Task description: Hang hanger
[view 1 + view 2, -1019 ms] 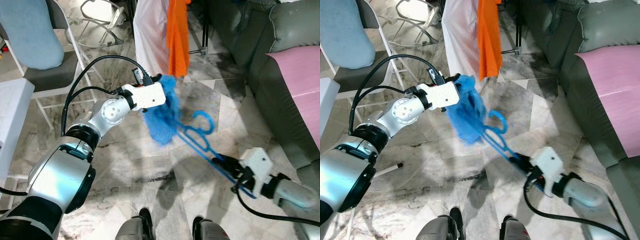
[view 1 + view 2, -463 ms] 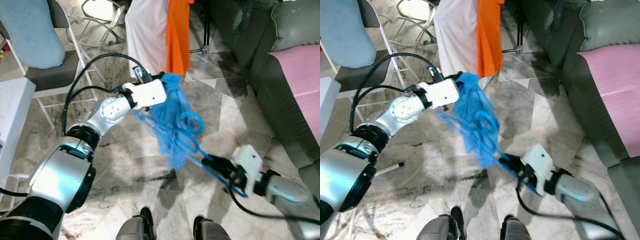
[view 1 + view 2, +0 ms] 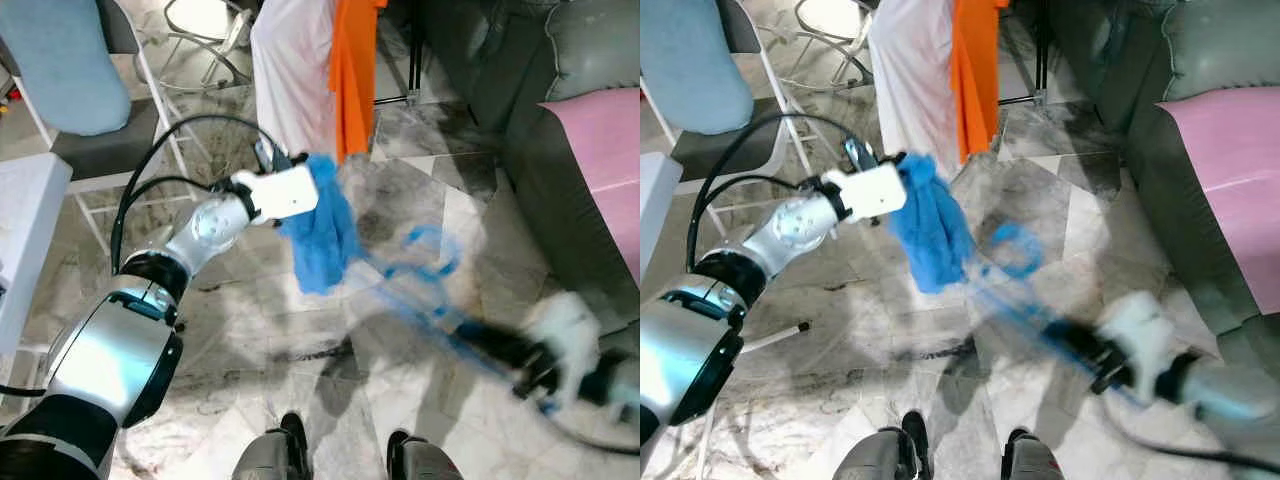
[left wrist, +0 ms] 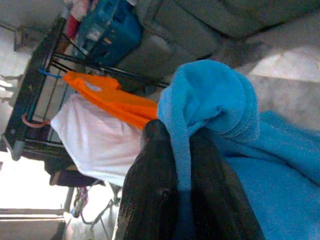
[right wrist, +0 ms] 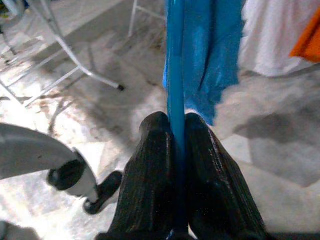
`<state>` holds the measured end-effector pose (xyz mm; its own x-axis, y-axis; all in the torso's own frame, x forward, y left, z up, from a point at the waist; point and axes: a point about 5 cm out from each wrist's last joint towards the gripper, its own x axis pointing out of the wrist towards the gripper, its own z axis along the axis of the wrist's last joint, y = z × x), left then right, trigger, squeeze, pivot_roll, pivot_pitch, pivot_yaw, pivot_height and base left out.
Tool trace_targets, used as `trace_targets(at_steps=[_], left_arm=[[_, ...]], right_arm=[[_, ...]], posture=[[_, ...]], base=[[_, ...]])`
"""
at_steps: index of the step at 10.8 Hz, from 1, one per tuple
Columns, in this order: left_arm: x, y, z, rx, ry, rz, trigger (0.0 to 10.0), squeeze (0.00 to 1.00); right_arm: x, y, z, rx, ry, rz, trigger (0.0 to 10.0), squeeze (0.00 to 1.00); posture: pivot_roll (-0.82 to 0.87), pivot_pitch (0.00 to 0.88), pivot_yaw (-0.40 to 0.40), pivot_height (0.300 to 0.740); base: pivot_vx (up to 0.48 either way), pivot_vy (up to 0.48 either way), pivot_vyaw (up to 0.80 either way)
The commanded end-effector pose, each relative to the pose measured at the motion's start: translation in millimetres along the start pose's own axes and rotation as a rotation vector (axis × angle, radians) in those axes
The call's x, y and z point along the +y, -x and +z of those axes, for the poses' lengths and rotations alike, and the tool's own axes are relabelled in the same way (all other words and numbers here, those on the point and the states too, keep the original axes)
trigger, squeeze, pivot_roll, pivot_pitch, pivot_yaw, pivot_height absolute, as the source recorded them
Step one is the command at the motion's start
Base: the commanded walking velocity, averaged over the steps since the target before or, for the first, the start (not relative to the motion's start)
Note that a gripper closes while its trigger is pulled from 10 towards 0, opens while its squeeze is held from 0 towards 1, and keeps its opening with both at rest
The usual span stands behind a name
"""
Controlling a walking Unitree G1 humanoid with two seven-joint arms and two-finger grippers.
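Folding chair [image 3: 95,150] w/ pale blue cushion at far left. Left end effector [image 4: 182,165] pinches a fold of the blue towel [image 3: 322,235], which hangs over the marble floor [image 3: 250,330], just in front of the white garment [image 3: 290,70] & orange garment [image 3: 352,70]. Right end effector [image 5: 174,145] pinches the blue hanger [image 3: 420,270] (blurred), held low, hook up, beside the towel. Grey sofa [image 3: 560,150] w/ pink cover at right.

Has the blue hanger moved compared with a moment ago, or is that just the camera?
Yes. The blue hanger was tangled in the blue cloth half a second ago; now it has swung out toward the grey sofa, held by the right hand.
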<state>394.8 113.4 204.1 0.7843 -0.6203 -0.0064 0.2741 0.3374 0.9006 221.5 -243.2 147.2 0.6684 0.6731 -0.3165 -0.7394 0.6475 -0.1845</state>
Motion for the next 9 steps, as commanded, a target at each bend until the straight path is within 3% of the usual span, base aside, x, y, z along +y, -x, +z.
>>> trace_targets(at_steps=[1, 5, 7, 9], left_arm=[[-0.1, 8.7, -12.6, 0.051, -0.025, -0.003, 10.0, 0.00], [-3.5, 20.2, -26.1, 0.094, -0.087, -0.030, 10.0, 0.00], [-1.8, 19.2, -16.9, 0.006, -0.046, -0.038, 10.0, 0.00], [-5.2, 15.7, -3.2, -0.101, -0.041, -0.071, 10.0, 0.00]], right_arm=[[-11.2, 9.4, 0.3, 0.007, 0.007, -0.051, 10.0, 0.00], [-27.1, 24.9, 15.2, -0.067, -0.004, -0.131, 10.0, 0.00], [-32.2, 26.2, 10.5, -0.061, -0.010, -0.160, 10.0, 0.00], [-26.9, 20.8, 8.4, -0.069, -0.033, -0.135, 10.0, 0.00]], posture=[[-0.15, 0.259, 0.151, 0.740], [-0.15, 0.253, 0.151, 0.740], [-0.15, 0.251, 0.151, 0.740], [-0.14, 0.252, 0.152, 0.740]], base=[[0.000, 0.000, 0.00], [0.000, 0.000, 0.00], [0.000, 0.000, 0.00], [0.000, 0.000, 0.00]])
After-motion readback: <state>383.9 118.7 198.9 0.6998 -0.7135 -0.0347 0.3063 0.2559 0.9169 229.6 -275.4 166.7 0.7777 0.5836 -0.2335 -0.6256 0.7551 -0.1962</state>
